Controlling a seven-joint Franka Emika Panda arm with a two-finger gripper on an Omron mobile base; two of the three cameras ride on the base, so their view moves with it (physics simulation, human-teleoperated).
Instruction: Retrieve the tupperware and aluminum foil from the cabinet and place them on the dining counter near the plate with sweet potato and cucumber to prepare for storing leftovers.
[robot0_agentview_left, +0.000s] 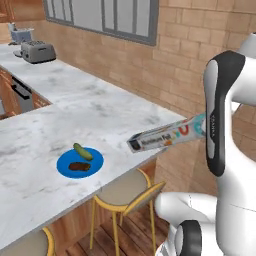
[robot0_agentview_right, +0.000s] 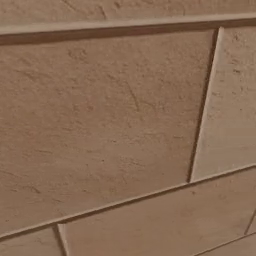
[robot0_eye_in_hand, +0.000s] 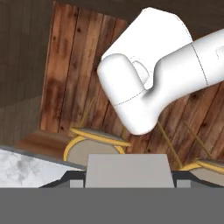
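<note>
From my left base view I see the broad white-grey veined marble dining counter on its brown wooden base, with yellow-framed stools tucked under its near edge. Near that edge sits a round blue plate carrying a green cucumber and a dark brown piece of sweet potato.

The long narrow light-blue aluminum foil carton, with its white label and red-orange marks, hangs in the air just off the counter's right-hand corner, tilted, dark end toward the plate. Its far end disappears behind my own white and dark arm, so my gripper is hidden there. I cannot tell how my fingers are set, though the carton seems to be carried at that hidden end.

At the far end of the worktop stands a silver slotted toaster.

My right base view shows tan brick wall at very close range.

My hand view looks down at a dark wooden plank floor, a corner of marble and yellow stool seats.
</note>
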